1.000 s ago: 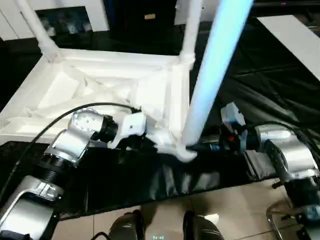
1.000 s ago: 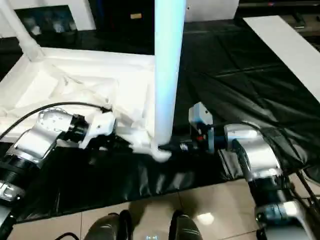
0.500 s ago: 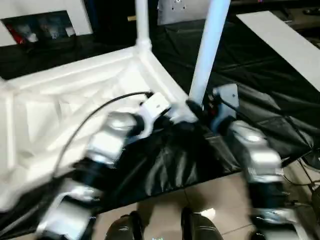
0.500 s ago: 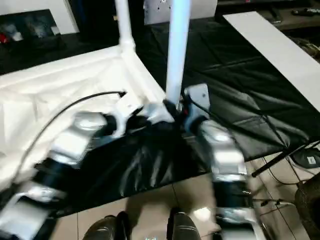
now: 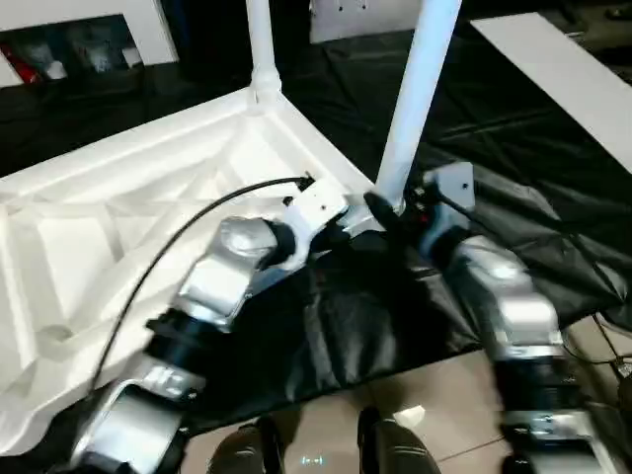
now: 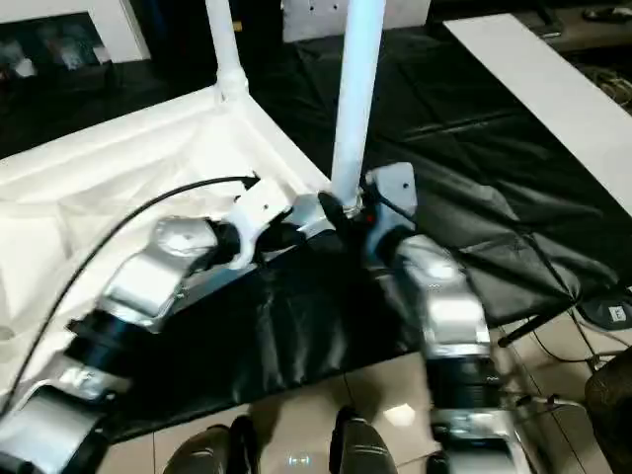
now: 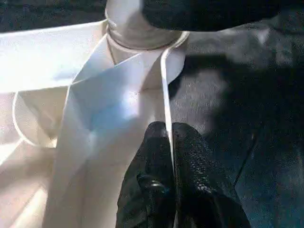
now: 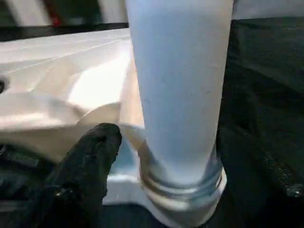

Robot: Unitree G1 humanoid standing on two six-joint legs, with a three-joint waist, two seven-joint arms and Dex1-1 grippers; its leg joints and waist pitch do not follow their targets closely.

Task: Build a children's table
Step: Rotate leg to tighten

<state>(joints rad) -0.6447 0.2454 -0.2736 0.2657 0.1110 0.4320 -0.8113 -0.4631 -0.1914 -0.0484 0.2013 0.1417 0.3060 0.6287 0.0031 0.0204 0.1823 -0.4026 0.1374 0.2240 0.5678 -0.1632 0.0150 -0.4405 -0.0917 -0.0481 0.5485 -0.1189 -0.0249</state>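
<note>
Table (image 5: 128, 227): it lies upside down on the black cloth (image 5: 533, 158), with its ribbed underside facing up at me. It fills the head view from about 9 o'clock to the middle.
Near leg (image 5: 420, 89): it stands straight up in the corner socket (image 7: 142, 42) closest to me, at about 1 o'clock from the middle of the head view.
Far leg (image 5: 261, 44): it stands up in the next corner, at about 12 o'clock.
Other legs: I cannot see them here.
Left gripper (image 7: 168, 142): its two fingers are pressed together on the thin edge wall of the table, just beside the near socket. I think I pinch here to keep the table from sliding or tipping while the leg is worked.
Right gripper (image 5: 387, 215): it sits at the foot of the near leg, on the other side from my left gripper. One black finger (image 8: 83, 161) is just beside the leg, and I see a gap between them. The jaws are spread.
Why both are here: I think this corner is the one in hand, so one arm steadies and the other tends the leg.
How the table looks: white plastic, smooth, with thin crossing ribs (image 5: 118, 247) and round sockets at the corners. The near leg is a long tube.
Fit: the leg looks set deep in its ring (image 8: 183, 185), but I cannot tell if it is fully tight.
</note>
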